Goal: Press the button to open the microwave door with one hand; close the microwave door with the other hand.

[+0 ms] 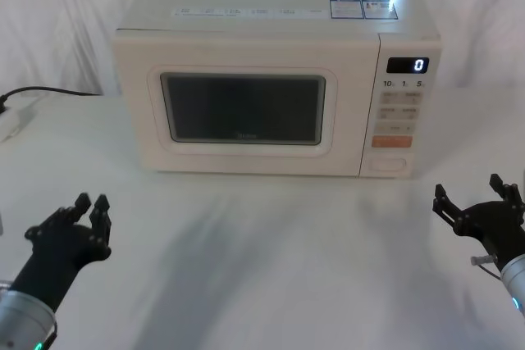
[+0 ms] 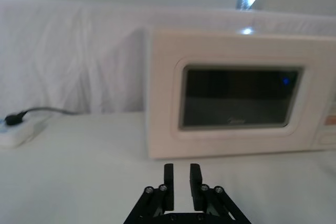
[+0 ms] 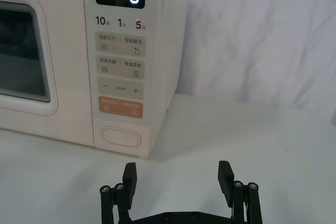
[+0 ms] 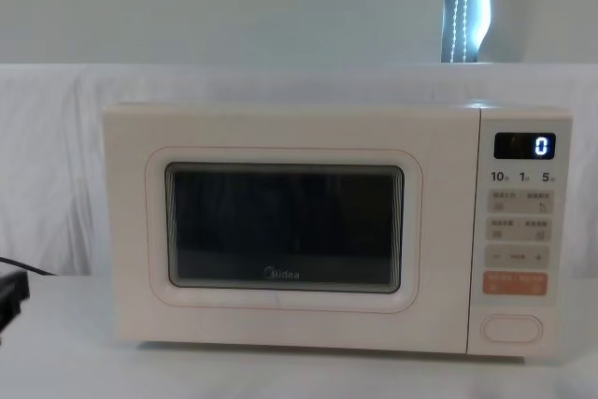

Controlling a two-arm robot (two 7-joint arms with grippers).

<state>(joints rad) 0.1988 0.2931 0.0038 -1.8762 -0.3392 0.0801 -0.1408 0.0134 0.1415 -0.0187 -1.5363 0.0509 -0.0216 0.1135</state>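
Button: the button [image 3: 121, 136] was seen at the lower left of centre in the right wrist view, at the foot of the control panel [image 3: 121, 66], under the orange key [image 3: 120, 108]; its long axis ran level, side to side.
Door: the microwave door [image 1: 244, 108] was shut, filling the centre of the head view, flush with the panel.
Key relation: the button lay ahead of the right gripper [image 3: 178, 174] and off toward the microwave's side of its jaws, well apart from them.
Nearer arm: the right gripper was judged nearer to the button, at the right edge of the head view; the left gripper [image 1: 90, 212] sat at the lower left.
Right jaws: spread wide, nothing held.
Left jaws: nearly closed, a narrow gap left, nothing held.
Pose: both arms were held low over the table [image 1: 262, 268], fingers pointed toward the microwave, touching nothing.
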